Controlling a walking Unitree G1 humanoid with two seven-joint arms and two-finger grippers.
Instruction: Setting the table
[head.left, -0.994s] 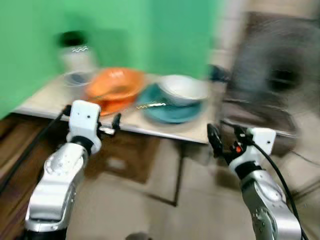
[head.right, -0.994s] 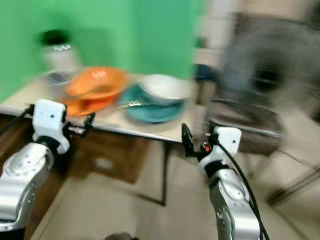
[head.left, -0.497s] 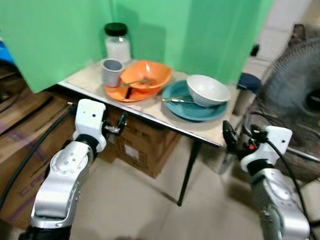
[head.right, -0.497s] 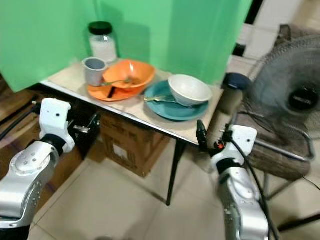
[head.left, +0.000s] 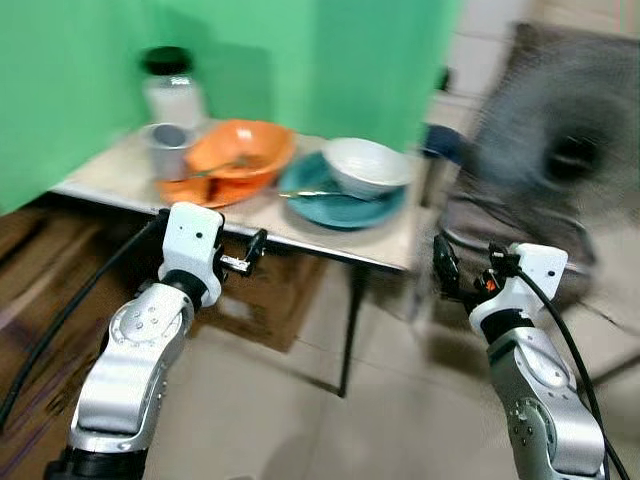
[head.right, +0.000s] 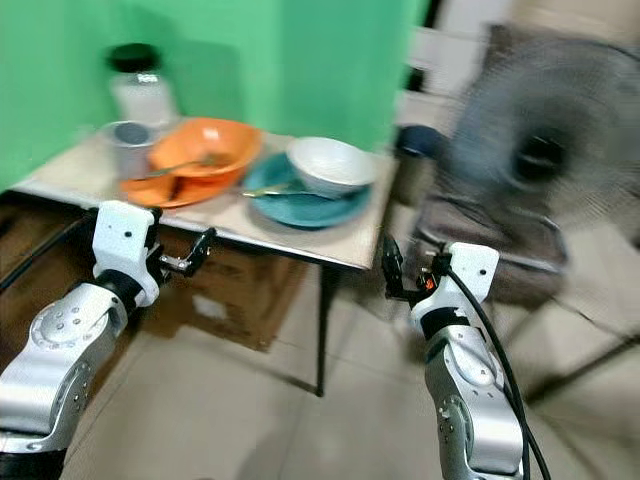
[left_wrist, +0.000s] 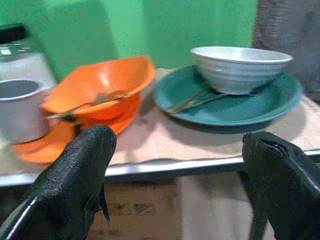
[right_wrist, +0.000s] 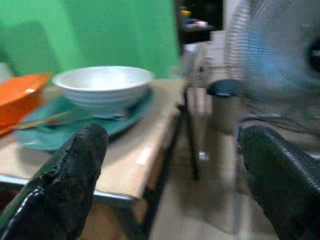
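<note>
Black fingers of the left gripper (left_wrist: 175, 190) and right gripper (right_wrist: 172, 190) are gaping wide, holding nothing, facing the table (head.left: 395, 245).

Head stereo pair: above and in front of the table (head.left: 395, 250), looking forward and down, standoff, motion-blurred. Left wrist cam: low, about tabletop height, just off the table's front edge, facing the teal plate (left_wrist: 235, 107) and white bowl (left_wrist: 240, 67) between its own fingers (left_wrist: 75, 185). Right wrist cam: same height, near the table's corner on the fan (right_wrist: 280, 65) side. All views share the teal plate and white bowl.
</note>
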